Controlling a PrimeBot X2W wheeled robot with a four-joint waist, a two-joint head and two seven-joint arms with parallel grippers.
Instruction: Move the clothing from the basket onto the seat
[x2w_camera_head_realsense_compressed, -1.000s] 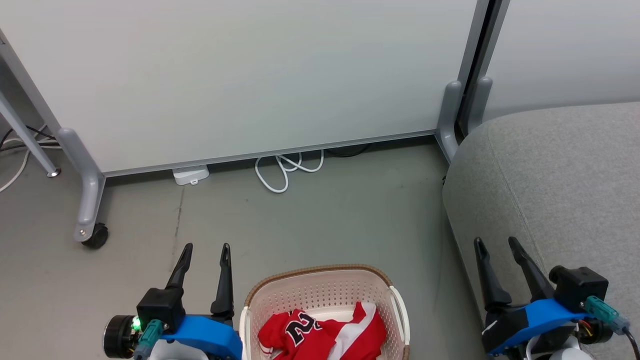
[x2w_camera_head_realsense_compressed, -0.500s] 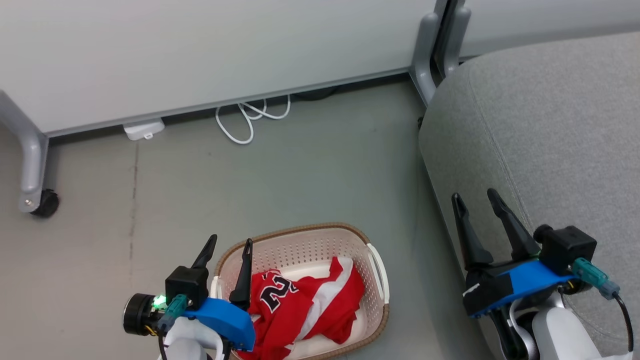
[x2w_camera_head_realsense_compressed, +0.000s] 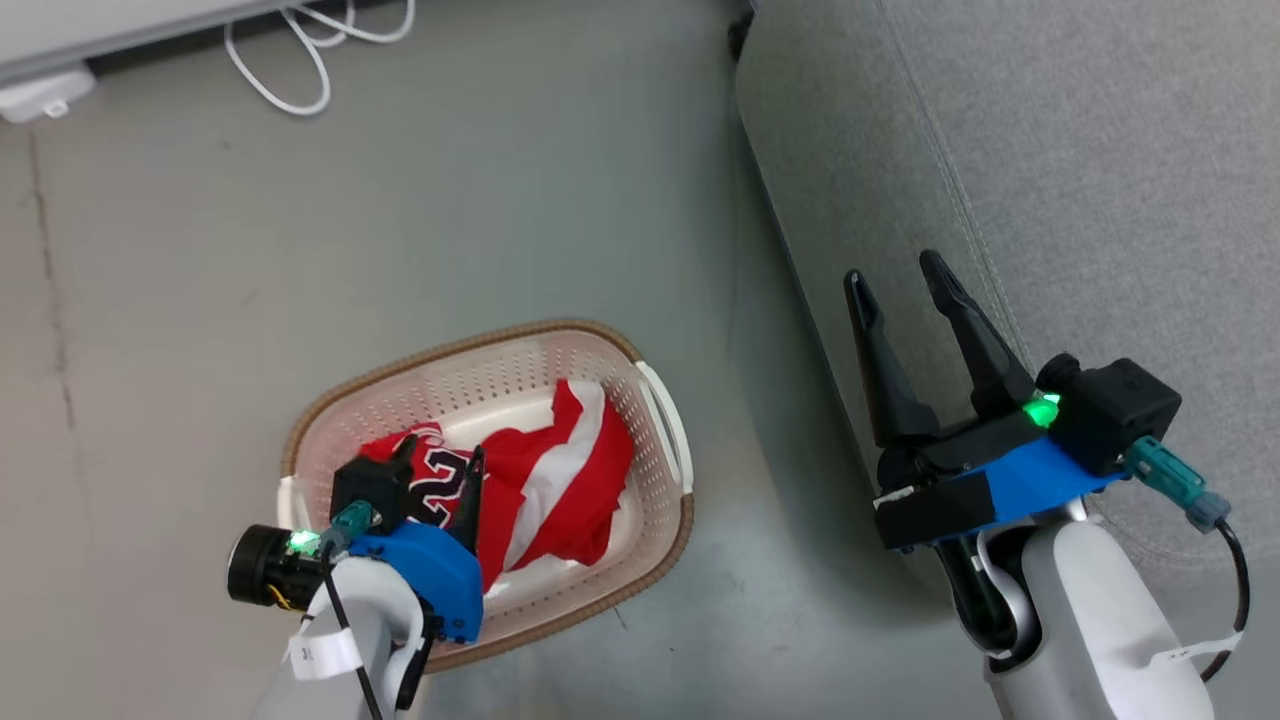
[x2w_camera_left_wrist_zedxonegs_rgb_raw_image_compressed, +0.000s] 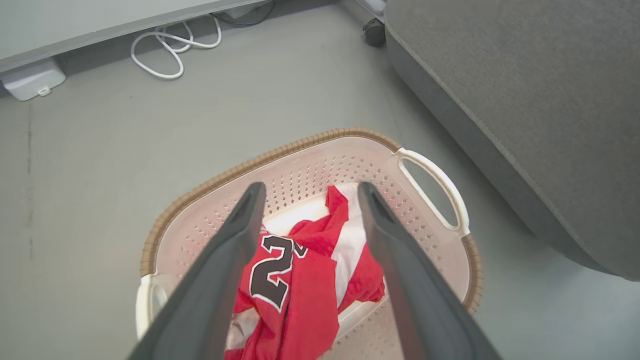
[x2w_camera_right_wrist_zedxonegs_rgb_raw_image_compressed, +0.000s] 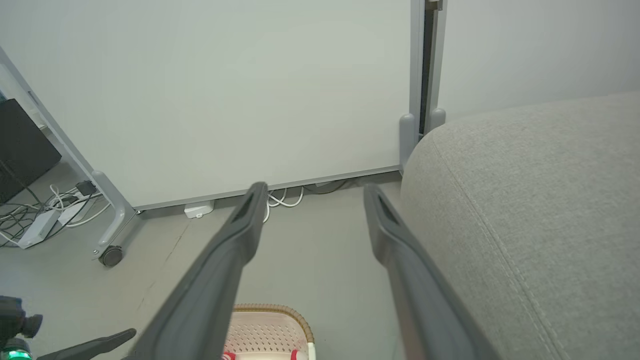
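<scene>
Red clothing (x2w_camera_head_realsense_compressed: 545, 480) heaped inside basket (x2w_camera_head_realsense_compressed: 450, 346) on floor (x2w_camera_head_realsense_compressed: 400, 200), left of seat (x2w_camera_head_realsense_compressed: 1050, 150). Left jaws released, poised over clothing at basket's near-left end, grasping nothing. Right jaws released, empty, above seat's left edge.

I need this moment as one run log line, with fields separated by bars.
left gripper: jaws open, over clothing in basket | right gripper: jaws open, empty, above seat edge | step: nothing grasped yet
</scene>
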